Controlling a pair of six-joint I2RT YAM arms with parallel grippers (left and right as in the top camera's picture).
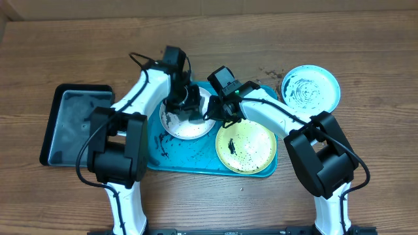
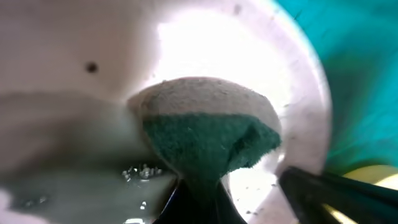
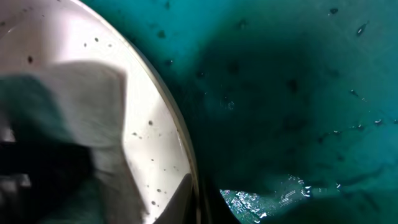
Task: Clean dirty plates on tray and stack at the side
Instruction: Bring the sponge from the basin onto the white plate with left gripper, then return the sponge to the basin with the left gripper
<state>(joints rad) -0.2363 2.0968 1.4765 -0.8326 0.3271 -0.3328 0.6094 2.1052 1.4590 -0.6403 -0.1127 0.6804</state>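
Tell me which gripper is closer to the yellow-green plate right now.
Right. The right gripper grips the rim of the white plate, just beside the yellow-green plate. The left gripper, holding a sponge, is over the white plate's middle, farther away.

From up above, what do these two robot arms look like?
The left arm and right arm match: smooth white shells with chunky black joint blocks, and a thin black cable looping along each. The left hand and right hand are black.
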